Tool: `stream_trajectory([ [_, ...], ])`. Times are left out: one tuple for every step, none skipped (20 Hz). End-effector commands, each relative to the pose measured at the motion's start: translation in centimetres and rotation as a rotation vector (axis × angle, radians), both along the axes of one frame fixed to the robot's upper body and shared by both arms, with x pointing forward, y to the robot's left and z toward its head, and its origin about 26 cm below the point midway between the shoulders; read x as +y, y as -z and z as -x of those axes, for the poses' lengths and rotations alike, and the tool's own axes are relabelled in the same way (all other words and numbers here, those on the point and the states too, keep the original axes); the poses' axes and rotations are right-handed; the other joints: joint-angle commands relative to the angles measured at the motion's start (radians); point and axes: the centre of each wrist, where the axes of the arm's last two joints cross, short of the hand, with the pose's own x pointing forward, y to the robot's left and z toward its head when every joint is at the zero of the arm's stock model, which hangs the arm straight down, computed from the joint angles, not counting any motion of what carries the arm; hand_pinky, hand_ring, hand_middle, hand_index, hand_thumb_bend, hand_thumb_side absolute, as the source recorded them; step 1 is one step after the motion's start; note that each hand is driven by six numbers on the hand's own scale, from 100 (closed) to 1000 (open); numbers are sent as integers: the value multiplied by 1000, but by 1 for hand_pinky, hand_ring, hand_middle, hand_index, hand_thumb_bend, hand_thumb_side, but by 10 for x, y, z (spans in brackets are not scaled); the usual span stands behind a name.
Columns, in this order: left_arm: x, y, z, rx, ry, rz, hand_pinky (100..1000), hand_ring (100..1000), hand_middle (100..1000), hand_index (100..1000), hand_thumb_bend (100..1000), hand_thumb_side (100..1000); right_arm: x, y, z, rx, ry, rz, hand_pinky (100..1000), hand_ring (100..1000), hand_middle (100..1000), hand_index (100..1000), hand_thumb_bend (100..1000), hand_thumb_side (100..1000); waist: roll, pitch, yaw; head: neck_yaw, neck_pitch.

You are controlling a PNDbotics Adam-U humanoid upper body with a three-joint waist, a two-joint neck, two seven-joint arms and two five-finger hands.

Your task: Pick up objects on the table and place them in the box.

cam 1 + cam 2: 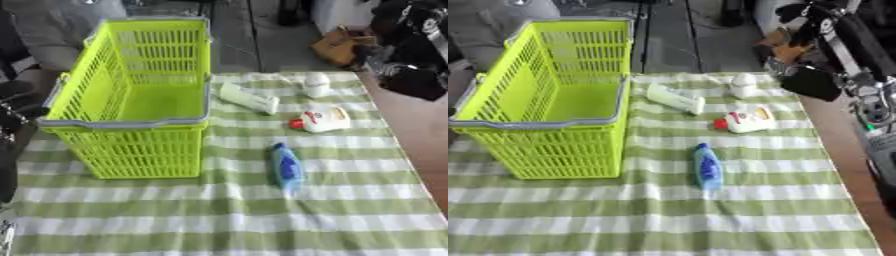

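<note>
A blue bottle [286, 170] lies nearest on the checked cloth [219, 220]. Beyond it lie a white bottle with a red cap [321, 120], a pale tube [248, 98] and a white jar [316, 84] — all right of the green basket [131, 125]. The right hand [808, 80] hangs at the far right edge — whether open or closed, I cannot tell.

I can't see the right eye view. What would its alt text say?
An empty lime-green basket stands on a green-and-white checked cloth, with four bottles lying or standing to its right, the nearest blue. A black robot arm shows at upper right.
</note>
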Motion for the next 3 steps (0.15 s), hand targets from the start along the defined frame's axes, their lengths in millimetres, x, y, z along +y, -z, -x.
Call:
stream_trajectory([
  [0,-9,1,-32,6,-17,701,727,693,744,305,957,-7,-13,4,-26,5,15,564,552,717,855,414,570,1,-9,-3,-1,2],
  [0,-9,1,-33,4,-16,701,727,693,744,305,957,-7,-12,4,-23,3,17,564,552,717,855,414,570,1,-8,-4,0,2],
  [0,-9,1,-33,4,-16,702,727,693,744,304,957,-7,-12,4,-19,2,18,559,547,712,855,412,575,2,-8,-5,-1,2],
])
